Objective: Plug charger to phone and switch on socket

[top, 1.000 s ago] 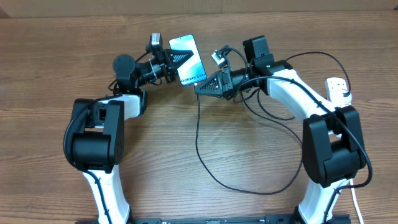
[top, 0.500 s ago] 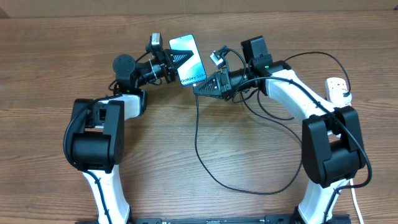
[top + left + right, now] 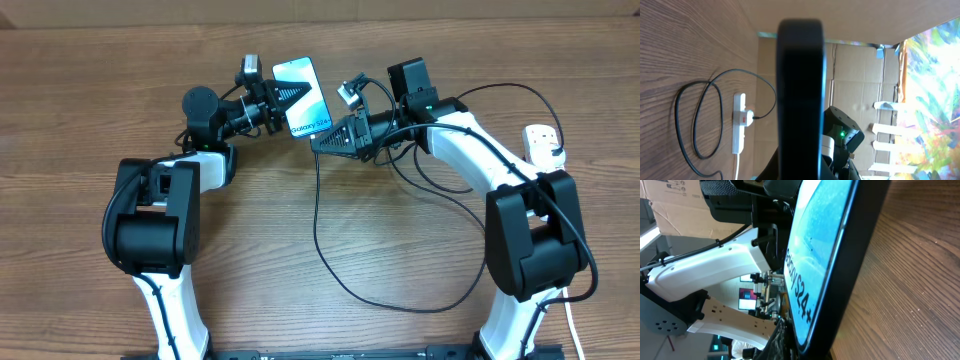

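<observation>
**Pincers both closed: left pincer [image 3: 296, 101] on phone [image 3: 308, 80], right pincer [image 3: 318, 143] on charger [image 3: 318, 220] end**

Obs. 1, nearest the arm bases: the charger is a thin black cable. It lies on the wooden table [image 3: 80, 120] in one wide loose loop between the two arms. One run goes straight up from the loop to the right pincer's fingertips.

Obs. 2, mid-table: the right pincer is pressed together where the cable ends. The connector's metal tip shows just past the fingers. The tips sit just beside the phone's near short edge; I cannot tell if they touch.

Obs. 3: the left pincer is clamped on the phone's left long edge. The phone is slim, with a bright cyan-blue screen facing up and a thin dark rim. It is held up off the table.

Obs. 4, writing: "S24+" reads clearly near the phone's lower end in the right wrist view.

Obs. 5, right side: the socket [image 3: 540, 143] is a white strip with a red switch mark, and the black cable reaches its side.

Obs. 6, far edge: cardboard boxes [image 3: 300, 8].

Count: two pincers, one phone, one charger, one socket.
</observation>
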